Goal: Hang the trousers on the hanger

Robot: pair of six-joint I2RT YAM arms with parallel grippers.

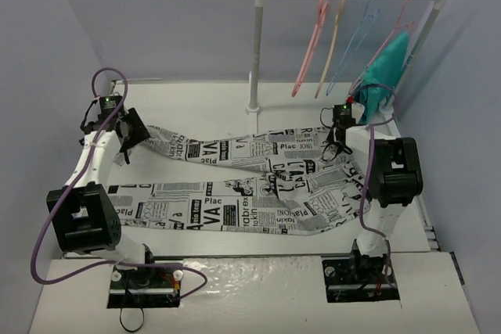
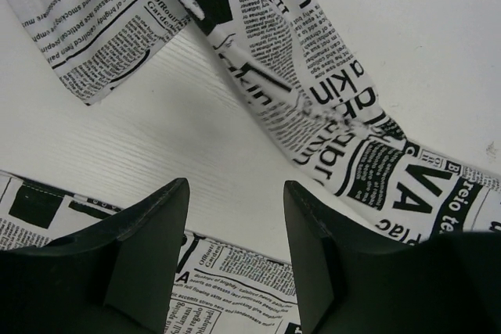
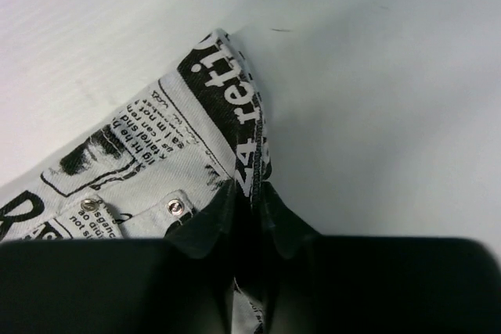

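The trousers (image 1: pixel 235 170), white with black newspaper print, lie spread across the table with both legs running left. My right gripper (image 1: pixel 335 146) is at their right end. In the right wrist view it (image 3: pixel 249 189) is shut on a folded, stitched edge of the trousers (image 3: pixel 156 162) beside two metal rivets. My left gripper (image 1: pixel 129 137) is over the far leg's left end. Its jaws (image 2: pixel 235 185) are open with nothing between them, above bare table, with printed cloth (image 2: pixel 344 115) on either side. The pink hanger (image 1: pixel 309 44) hangs on the rail at the back.
A white rack (image 1: pixel 254 52) stands at the back of the table. On its rail hang a tan hanger (image 1: pixel 335 37), a thin blue wire hanger (image 1: pixel 356 37) and a teal garment (image 1: pixel 383 76). The walls are close on both sides.
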